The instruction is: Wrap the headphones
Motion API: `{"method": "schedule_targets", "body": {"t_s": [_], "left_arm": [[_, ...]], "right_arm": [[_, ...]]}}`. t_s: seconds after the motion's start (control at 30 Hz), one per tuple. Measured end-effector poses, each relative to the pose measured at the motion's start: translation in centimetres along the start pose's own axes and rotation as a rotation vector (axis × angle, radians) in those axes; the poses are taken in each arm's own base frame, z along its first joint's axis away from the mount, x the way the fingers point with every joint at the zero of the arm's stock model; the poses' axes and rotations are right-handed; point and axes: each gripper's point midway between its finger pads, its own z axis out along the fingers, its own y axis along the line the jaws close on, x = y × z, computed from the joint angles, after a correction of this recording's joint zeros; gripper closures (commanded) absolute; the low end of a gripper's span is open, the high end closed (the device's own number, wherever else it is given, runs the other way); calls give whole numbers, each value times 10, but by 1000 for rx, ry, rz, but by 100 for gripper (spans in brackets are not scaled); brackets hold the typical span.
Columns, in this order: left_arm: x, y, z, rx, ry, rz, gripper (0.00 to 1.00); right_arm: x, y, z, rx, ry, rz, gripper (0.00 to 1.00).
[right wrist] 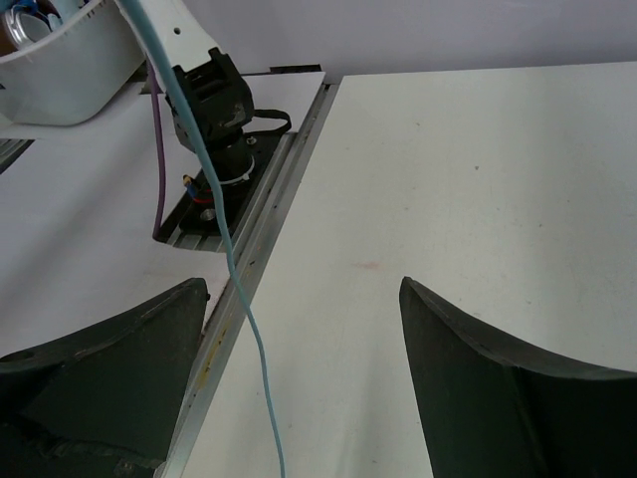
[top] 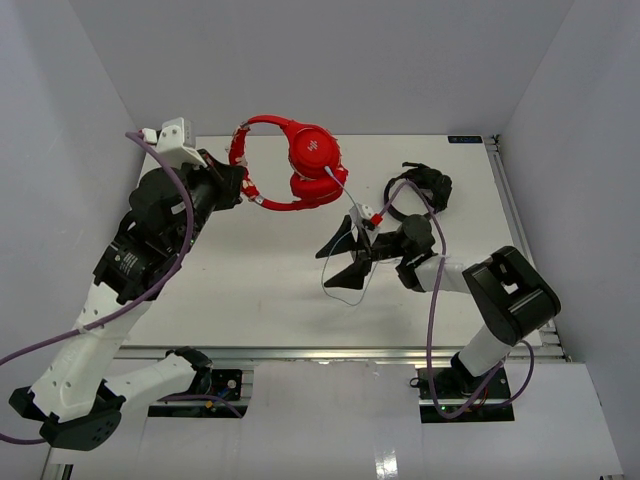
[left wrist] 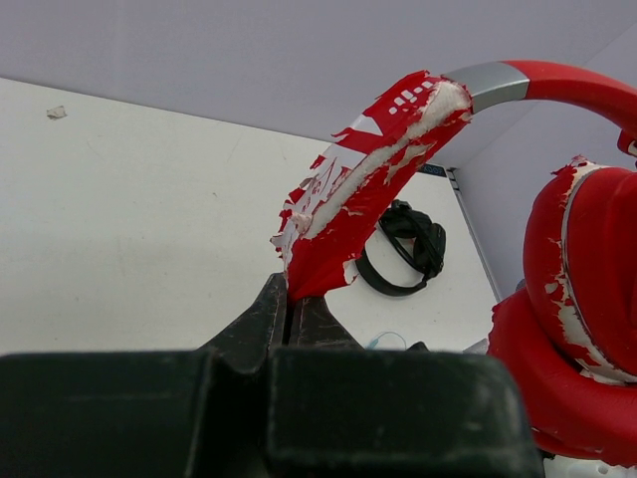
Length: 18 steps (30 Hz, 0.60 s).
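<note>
Nearest to us, our right claw is spread wide and grips nothing. The thin pale blue cable hangs loose between its two black fingers and droops in a loop over the flat white surface.

A bit further off, our left claw is clenched tight on the peeling red headband of the bright red headphones with round earcups. It holds them up above the far part of the surface, with the earcups hanging to the right of the claw. The cable runs from one earcup down to the right claw.

Furthest away, a pair of small black headphones lies on the surface, apart from the red ones.

We think we are at the start of the wrapping, because no cable goes round the red headphones yet. Next, the right claw should pinch the cable and carry it round the headband while the left claw keeps the headphones steady
</note>
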Motion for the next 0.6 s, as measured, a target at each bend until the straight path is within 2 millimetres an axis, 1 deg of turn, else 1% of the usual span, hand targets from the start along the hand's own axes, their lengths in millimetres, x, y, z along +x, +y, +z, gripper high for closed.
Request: {"method": "schedule_targets", "body": {"t_s": [0.2, 0.37, 0.6], "left_arm": [[-1, -1, 2, 5, -10, -4, 100], [3, -1, 5, 4, -11, -3, 100], [1, 1, 5, 1, -22, -4, 100]], "right_arm": [[7, 7, 16, -24, 2, 28, 16], [16, 11, 27, -35, 7, 53, 16], [35, 7, 35, -22, 22, 116, 23]]}}
